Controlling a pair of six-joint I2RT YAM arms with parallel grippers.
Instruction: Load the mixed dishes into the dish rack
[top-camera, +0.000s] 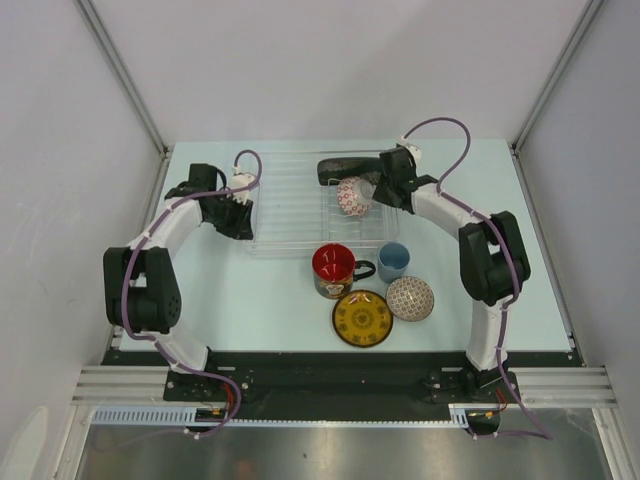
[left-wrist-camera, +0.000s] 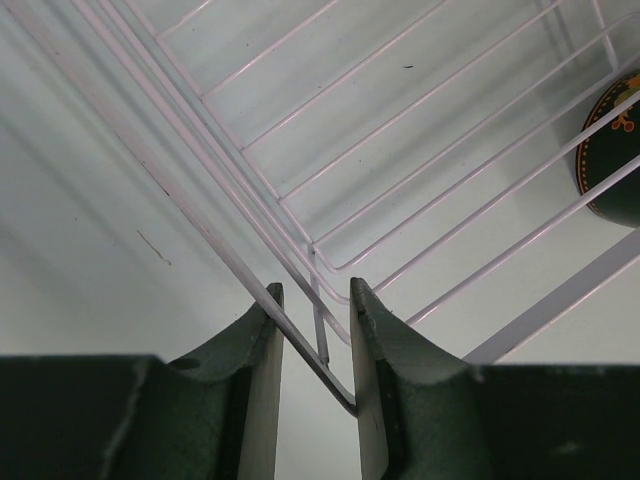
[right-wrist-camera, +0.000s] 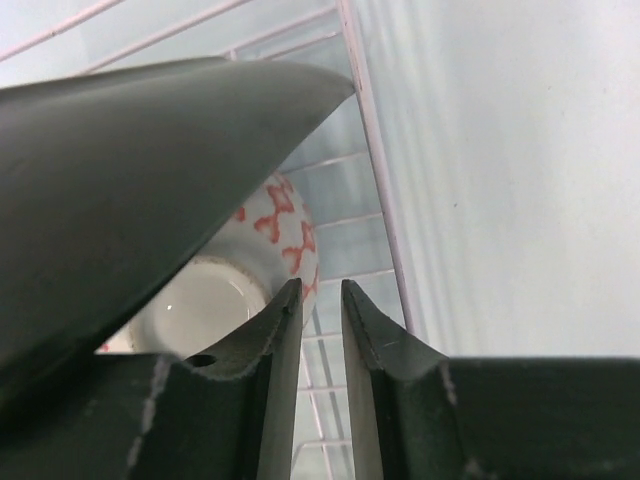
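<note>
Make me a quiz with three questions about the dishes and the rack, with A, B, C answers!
1. Where is the red-and-white bowl?
A. next to the mug
B. inside the dish rack
C. on the saucer

2. How many dishes sit on the table outside the rack?
A. two
B. four
C. six

3. How does the red mug stand?
A. upright
B. on its side
C. upside down

Answers:
1 B, it rests on the rack's wires beside the black plate.
2 B, they are the mug, the light-blue cup, the yellow saucer and the patterned bowl.
3 A, its open mouth faces up.
</note>
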